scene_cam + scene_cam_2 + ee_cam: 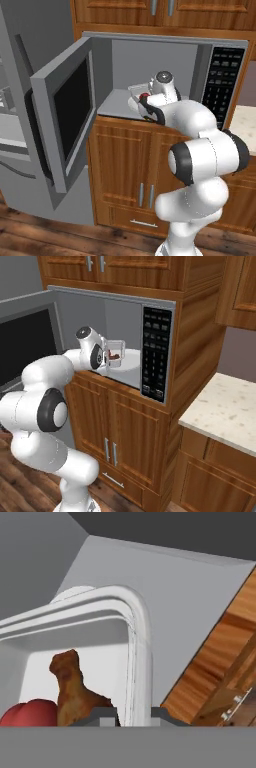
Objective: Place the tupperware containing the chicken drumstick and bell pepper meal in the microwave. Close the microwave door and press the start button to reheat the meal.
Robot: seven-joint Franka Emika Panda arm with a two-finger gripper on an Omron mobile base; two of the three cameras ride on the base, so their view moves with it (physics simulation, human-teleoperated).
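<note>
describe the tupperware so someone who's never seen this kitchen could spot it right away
Find the grey microwave built in under the wooden upper cabinets, with its door swung open to the left. In its mouth, the end effector is shut on the rim of the tupperware, a shallow translucent-white tray. It alone holds food: a brown chicken drumstick beside a shiny red bell pepper.

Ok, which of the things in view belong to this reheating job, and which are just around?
Job:
- tupperware, its rim between the claw fingertips
- chicken drumstick and bell pepper inside it
- microwave, white turntable
- microwave door, swung open
- keypad panel

Around:
- fridge
- wood cabinets
- speckled counter
</note>
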